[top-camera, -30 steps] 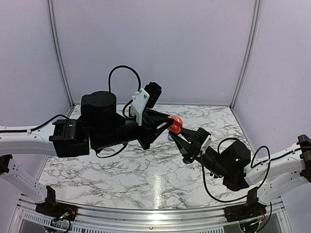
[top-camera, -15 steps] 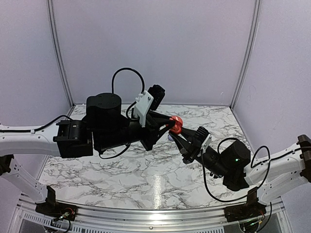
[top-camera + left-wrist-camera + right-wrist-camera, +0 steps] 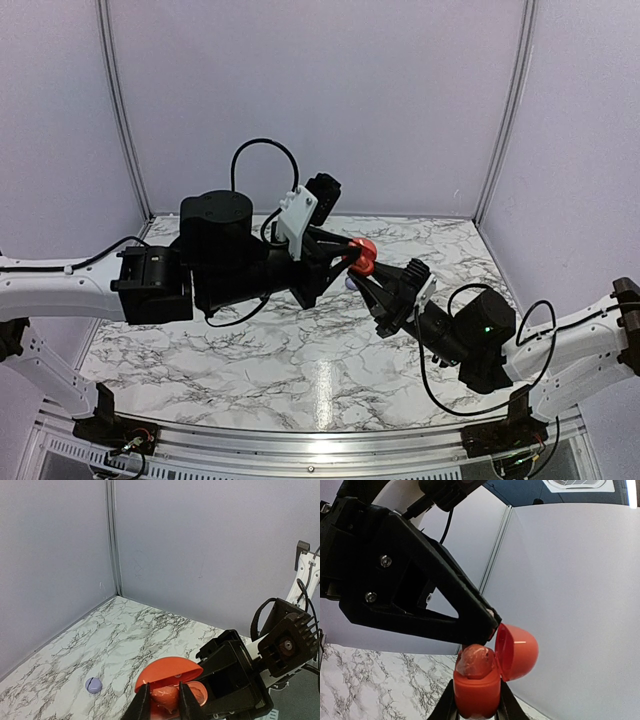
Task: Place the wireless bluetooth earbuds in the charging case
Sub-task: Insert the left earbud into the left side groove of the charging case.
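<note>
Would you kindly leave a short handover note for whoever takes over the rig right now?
Right tool: shut on the red charging case, held in the air above the table, with its lid open.
Left tool: closed around an earbud at the case's mouth.
Done: this earbud looks seated, or nearly so.
Left: release it and back the left arm away. No second earbud is in view. A small purple round object lies on the table.

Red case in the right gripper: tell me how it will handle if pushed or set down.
The red case looks like smooth, hard plastic, so probably light and slippery. Its rounded shell would likely roll. The open lid hangs on one side, so it may tip that way.
</note>
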